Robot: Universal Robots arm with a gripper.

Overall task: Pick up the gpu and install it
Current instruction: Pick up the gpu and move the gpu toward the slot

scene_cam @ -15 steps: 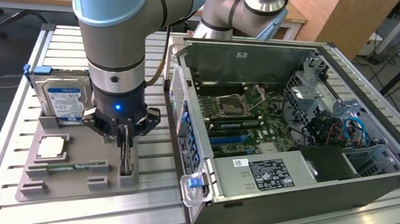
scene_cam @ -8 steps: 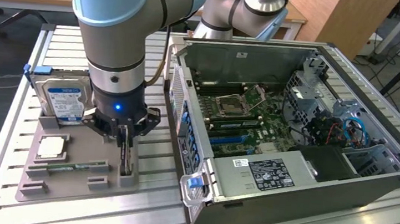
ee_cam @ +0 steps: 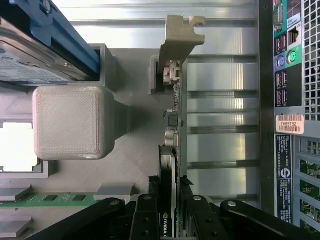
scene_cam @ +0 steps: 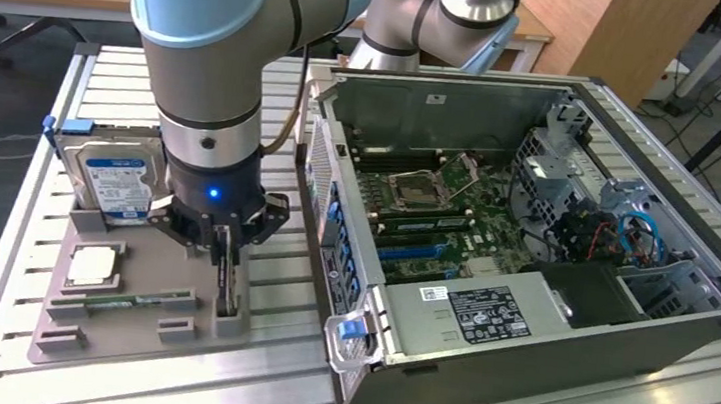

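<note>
On gray tray [scene_cam: 133, 324] | gpu [ee_cam: 172, 107] on edge, long axis along case [scene_cam: 563, 324] | hand [ee_cam: 169, 192] clamps gpu

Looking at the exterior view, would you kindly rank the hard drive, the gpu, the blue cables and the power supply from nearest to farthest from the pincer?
From the pincer:
1. gpu, directly beneath it, in the tray.
2. hard drive, in the same tray, toward the exterior view's left.
3. power supply, inside the case, rightward.
4. blue cables, at the case's far right.

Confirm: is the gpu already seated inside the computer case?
No, the gpu stands edge-on in a holder on the grey tray, outside the computer case.
</note>
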